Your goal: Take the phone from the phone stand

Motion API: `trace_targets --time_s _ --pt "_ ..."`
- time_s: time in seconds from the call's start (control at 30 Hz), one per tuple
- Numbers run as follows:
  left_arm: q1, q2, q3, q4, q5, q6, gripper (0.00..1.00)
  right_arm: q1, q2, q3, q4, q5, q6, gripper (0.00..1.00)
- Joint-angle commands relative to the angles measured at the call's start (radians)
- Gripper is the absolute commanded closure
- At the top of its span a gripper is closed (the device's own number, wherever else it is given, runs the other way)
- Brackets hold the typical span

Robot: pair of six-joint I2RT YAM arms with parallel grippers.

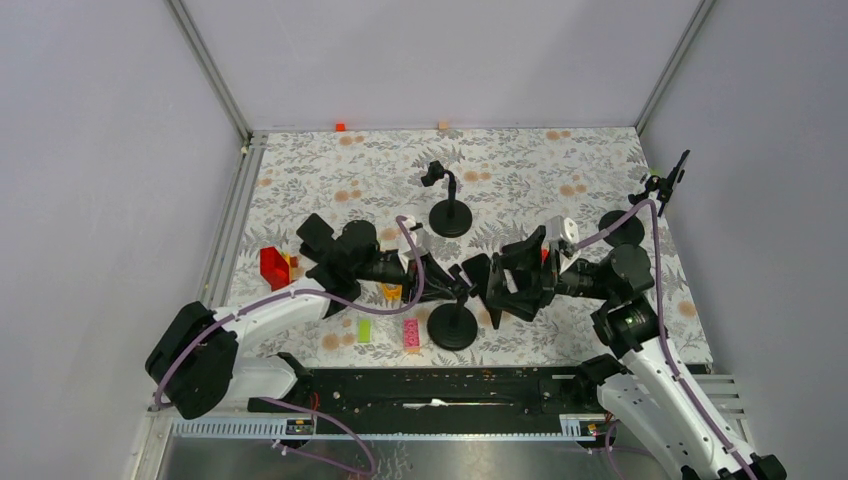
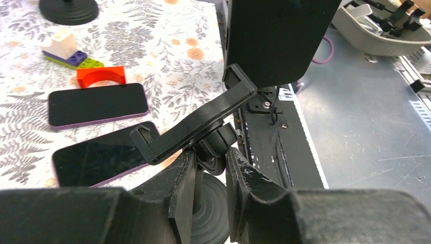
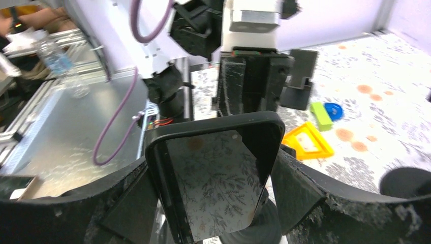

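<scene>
The black phone stand point(image 1: 452, 327) stands near the front middle of the table. My left gripper point(image 1: 443, 280) is shut on its stem just under the ball joint point(image 2: 212, 152). The stand's clamp bracket point(image 2: 195, 119) is tilted and holds nothing. My right gripper point(image 1: 492, 285) is shut on the black phone point(image 3: 218, 173), gripping its two long edges. In the left wrist view the phone point(image 2: 277, 35) hangs just above the upper hook of the clamp; whether they still touch cannot be told.
Two more stands are at the back middle point(image 1: 450, 215) and the far right point(image 1: 640, 215). Two other phones point(image 2: 96, 104) point(image 2: 101, 160) lie flat beside the stand. Red point(image 1: 273, 268), green point(image 1: 365, 328) and pink point(image 1: 411, 333) blocks lie left of it.
</scene>
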Motion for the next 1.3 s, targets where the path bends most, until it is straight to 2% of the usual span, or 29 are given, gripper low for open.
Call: trace_targets --time_s 0.0,0.17,0.3,0.47,0.77,1.07,1.27 --pt "0.043 -0.048 0.065 0.066 0.03 -0.003 1.0 -0.006 -0.012 0.045 -0.06 0.25 -0.044 1.0" --pt "0.059 -0.073 0.039 0.041 -0.004 0.021 1.0 -0.006 0.035 0.033 -0.128 0.512 -0.014 1.0" --pt "0.061 -0.109 -0.002 0.043 -0.071 0.028 1.0 -0.005 0.095 0.028 -0.201 0.602 -0.003 1.0" --pt "0.064 -0.189 -0.088 0.072 -0.22 0.026 1.0 0.023 0.137 0.001 -0.232 0.694 0.051 1.0" --pt "0.068 -0.272 -0.147 0.055 -0.452 0.06 1.0 0.242 0.28 -0.002 -0.255 0.949 0.103 1.0" --pt "0.071 -0.298 -0.216 0.137 -0.721 0.061 1.0 0.379 0.479 0.057 -0.214 1.06 0.141 1.0" --pt "0.104 -0.221 -0.226 0.249 -0.802 0.055 1.0 0.419 0.625 0.125 -0.218 1.062 0.143 1.0"
